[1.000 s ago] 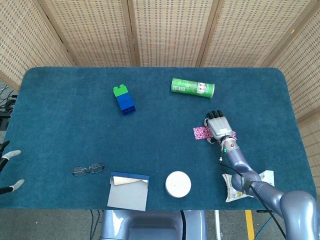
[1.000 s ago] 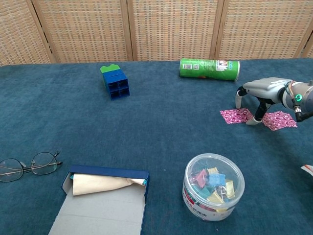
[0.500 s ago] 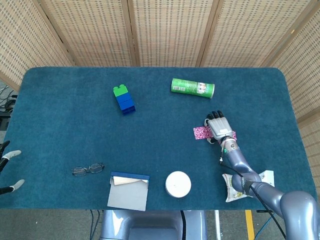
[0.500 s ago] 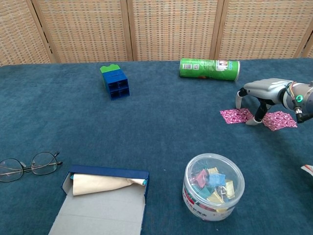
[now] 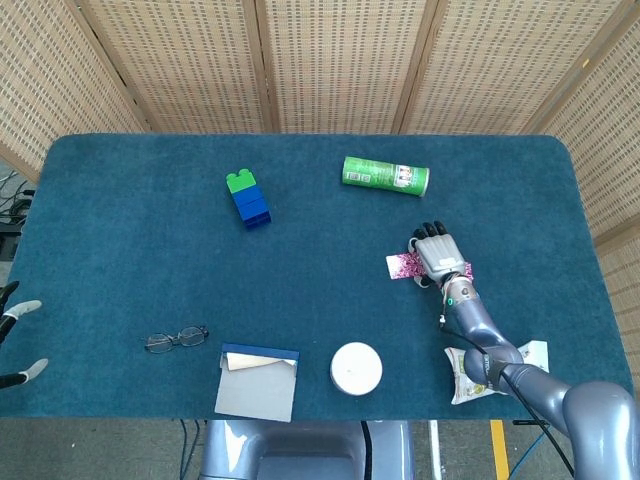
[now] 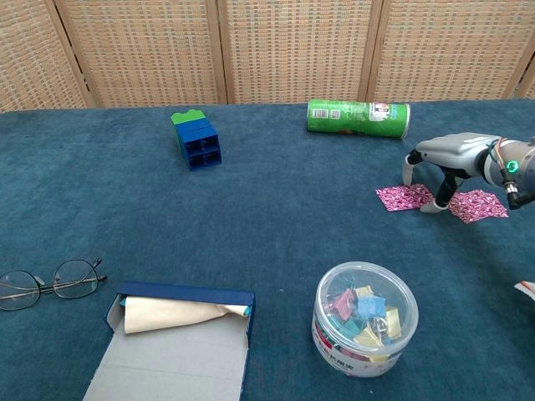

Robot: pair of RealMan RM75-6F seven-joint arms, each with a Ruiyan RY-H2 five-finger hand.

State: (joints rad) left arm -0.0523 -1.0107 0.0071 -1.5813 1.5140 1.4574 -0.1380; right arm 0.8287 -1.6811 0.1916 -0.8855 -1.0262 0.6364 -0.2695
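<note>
Head view: the right hand has barely shifted, fingers spread and resting on the pink cloth. That lies at 4 o'clock on the blue worktop, with open room at 9. The left hand hangs off the edge, fingers apart.

Chest view: the fingertips stay planted on the cloth, the green can at 11 o'clock of it, wicker screens behind.

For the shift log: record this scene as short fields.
right hand: palm down, fingertips resting on flat pink patterned paper strip
left hand: at table's left edge, holding nothing
behind strip: green cylindrical can on its side
front: clear round tub of coloured clips; open blue box
left: wire-framed glasses
</note>
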